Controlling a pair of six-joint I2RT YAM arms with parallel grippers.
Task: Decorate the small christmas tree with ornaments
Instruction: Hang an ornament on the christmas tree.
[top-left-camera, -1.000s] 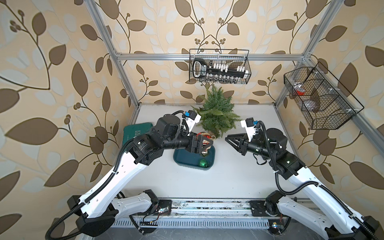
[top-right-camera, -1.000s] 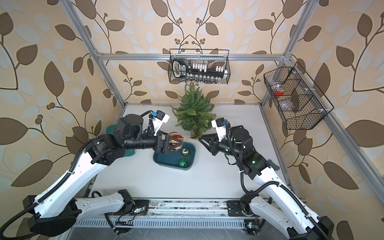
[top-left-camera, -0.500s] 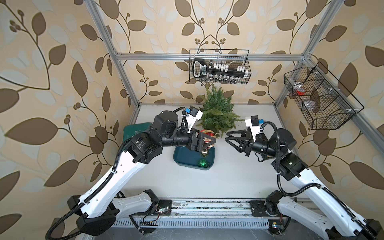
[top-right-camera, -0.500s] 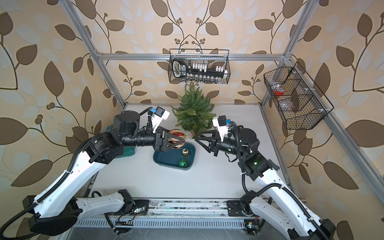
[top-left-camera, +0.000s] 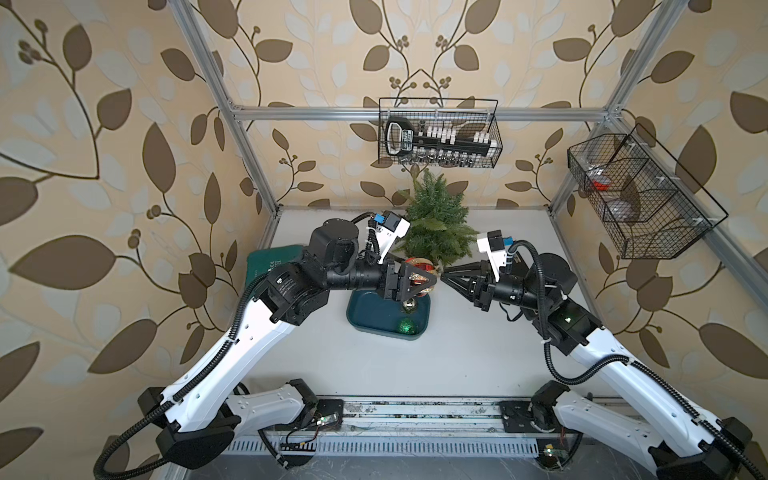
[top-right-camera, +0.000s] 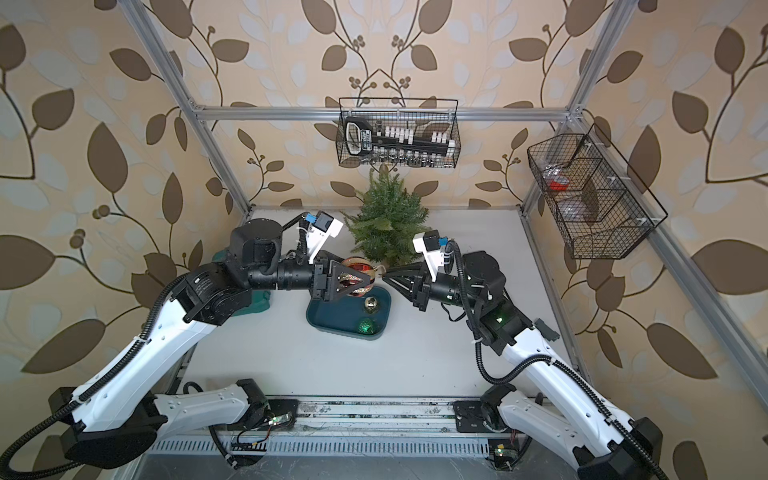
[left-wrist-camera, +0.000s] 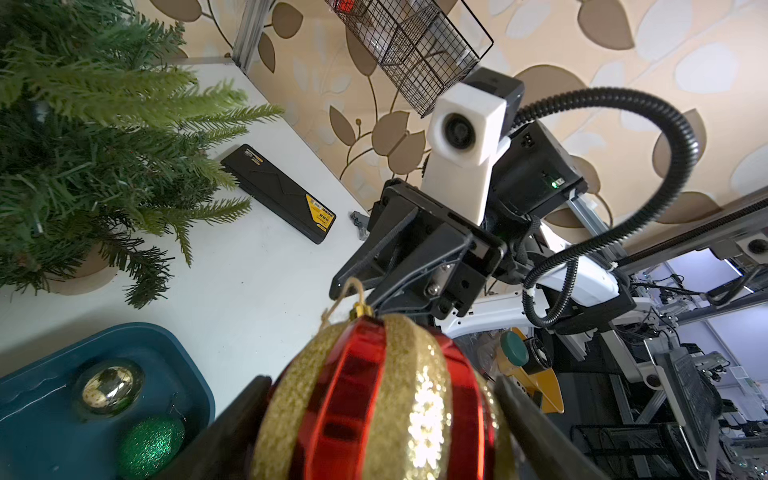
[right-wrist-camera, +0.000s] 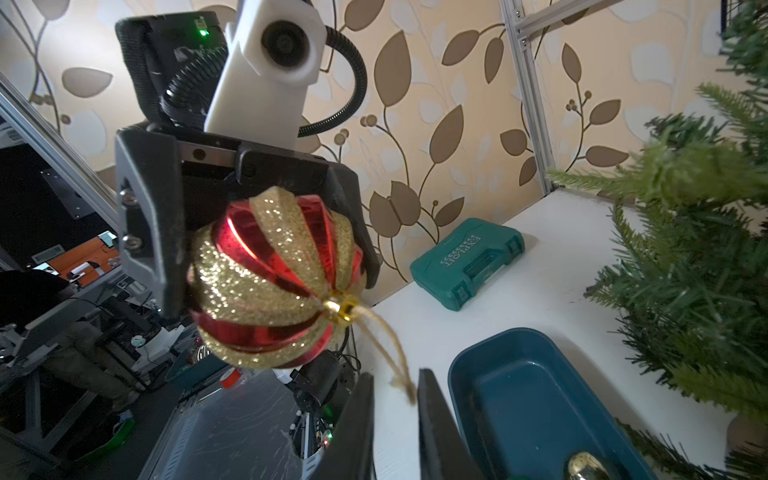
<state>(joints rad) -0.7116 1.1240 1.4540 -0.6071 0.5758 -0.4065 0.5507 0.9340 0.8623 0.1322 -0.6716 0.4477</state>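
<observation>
The small christmas tree (top-left-camera: 436, 232) (top-right-camera: 386, 220) stands at the back of the white table. My left gripper (top-left-camera: 432, 279) (left-wrist-camera: 380, 386) is shut on the red-and-gold striped ornament (top-right-camera: 359, 268) (right-wrist-camera: 270, 282), held in the air above the teal tray (top-left-camera: 365, 316), cap pointing at the right arm. My right gripper (top-right-camera: 384, 276) (right-wrist-camera: 395, 376) faces it tip to tip. Its jaws stand a narrow gap apart, and the end of the ornament's twine loop (right-wrist-camera: 386, 340) lies between them. A gold ornament (top-left-camera: 409, 306) and a green glitter ornament (top-left-camera: 406, 326) lie in the tray.
A green tool case (top-left-camera: 274, 259) lies at the left behind my left arm. A black case (left-wrist-camera: 282, 193) lies on the table right of the tree. Wire baskets hang on the back wall (top-left-camera: 440, 139) and the right wall (top-left-camera: 640, 195).
The left arm raised the striped ornament a little and the right arm reached in to meet it. The right jaws opened wider, then narrowed around the loop's end.
</observation>
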